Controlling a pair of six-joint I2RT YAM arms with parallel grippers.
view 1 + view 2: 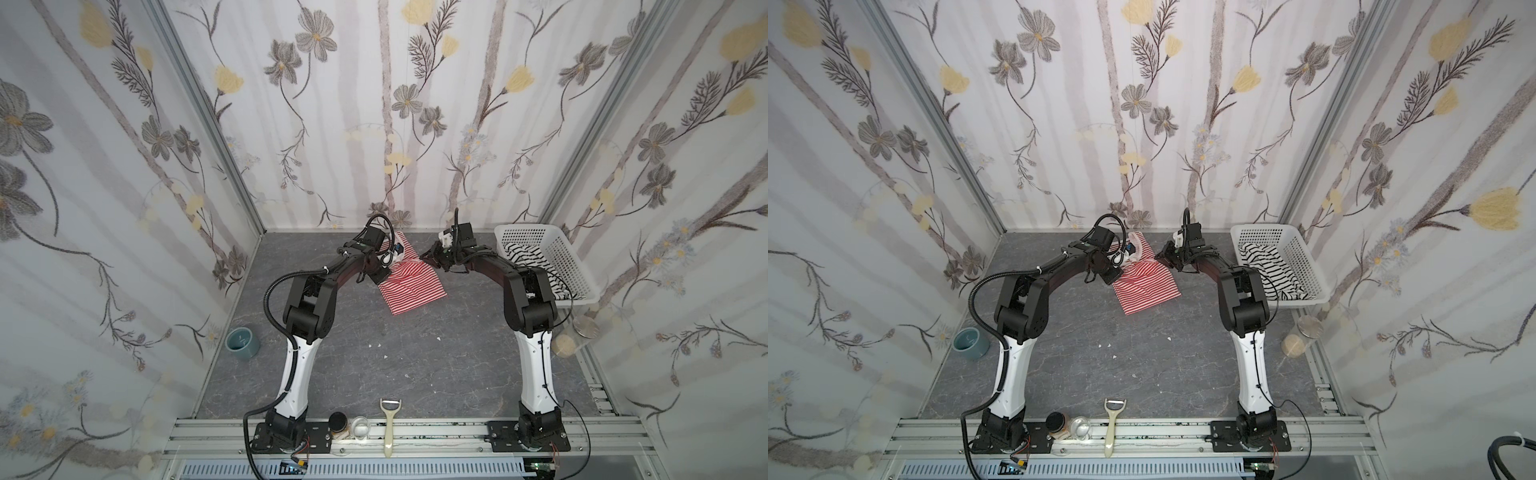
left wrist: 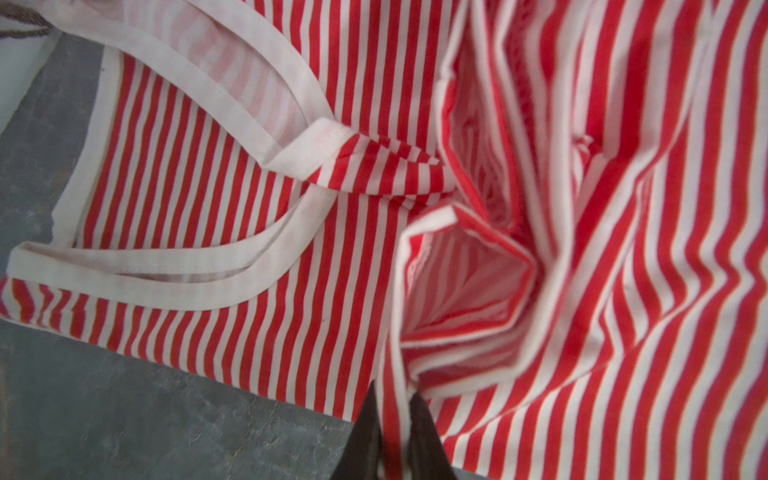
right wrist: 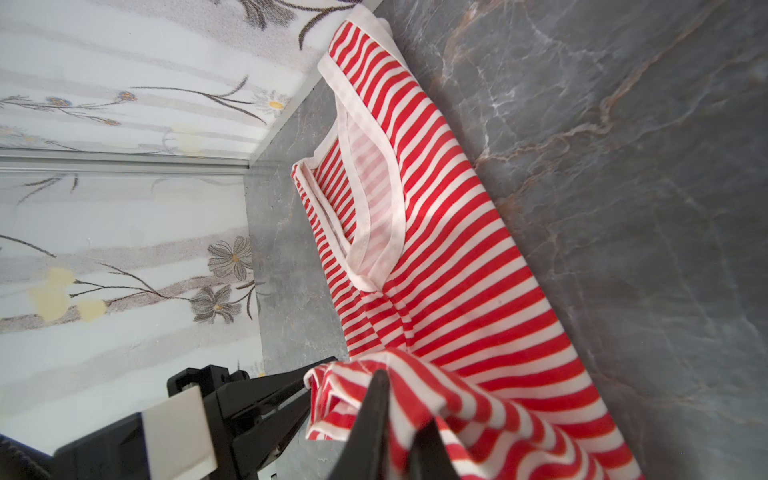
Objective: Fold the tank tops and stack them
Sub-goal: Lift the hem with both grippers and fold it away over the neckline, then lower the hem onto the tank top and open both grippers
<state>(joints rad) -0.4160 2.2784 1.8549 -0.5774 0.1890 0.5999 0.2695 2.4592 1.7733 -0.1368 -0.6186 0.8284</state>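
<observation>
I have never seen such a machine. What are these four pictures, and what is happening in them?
Two robot arms stand on a grey table. Two pictures look down from above; the two close ones come from a camera on each wrist. A red top lies on the table. The left end effector and the right end effector each pinch a fold of it. A black-striped top lies in the basket. A cup and a peeler are aside.

A white perforated basket (image 1: 571,262) stood near the right pincer (image 1: 430,257), on its outer side. A teal cup (image 1: 242,343) sat well apart from the left pincer (image 1: 380,274). A peeler (image 1: 390,424), dark-lidded jar (image 1: 338,423) and glass (image 1: 360,428) lay far back from both.
</observation>
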